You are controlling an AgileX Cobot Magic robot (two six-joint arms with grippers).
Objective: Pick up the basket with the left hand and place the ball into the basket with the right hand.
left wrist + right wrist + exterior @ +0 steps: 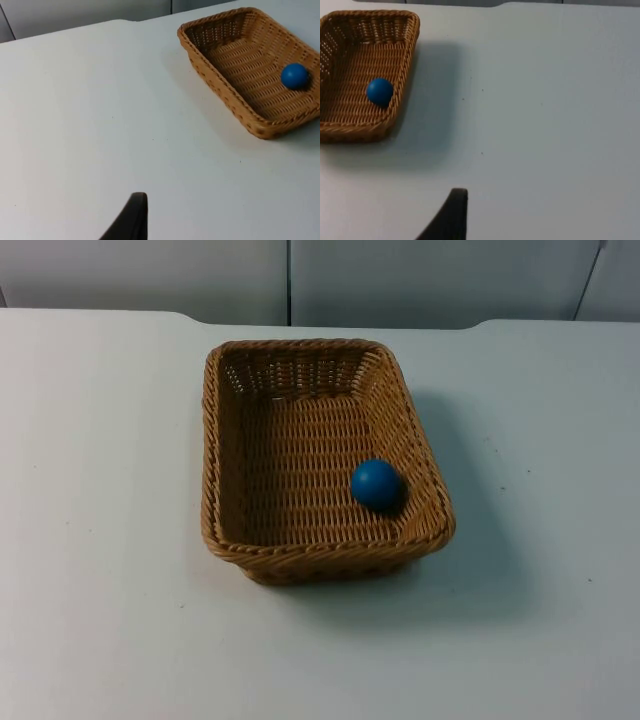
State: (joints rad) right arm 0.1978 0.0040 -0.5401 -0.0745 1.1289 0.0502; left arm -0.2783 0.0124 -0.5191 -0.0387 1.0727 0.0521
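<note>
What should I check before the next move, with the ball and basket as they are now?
1. Ball inside basket: ok, it rests against the wall on the right arm's side.
2. Basket flat on the white table: ok.
3. Nothing gripping the basket rim: ok.
4. Left gripper away from the basket, over bare table: ok.
5. Right gripper away from the basket, over bare table: ok.
6. Finger opening, both grippers: cannot tell.

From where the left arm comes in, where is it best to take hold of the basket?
Probably the basket's long left wall, taken from above over its rim: that side faces the left arm, the rim is open and bare, and the ball lies against the opposite wall.
</note>
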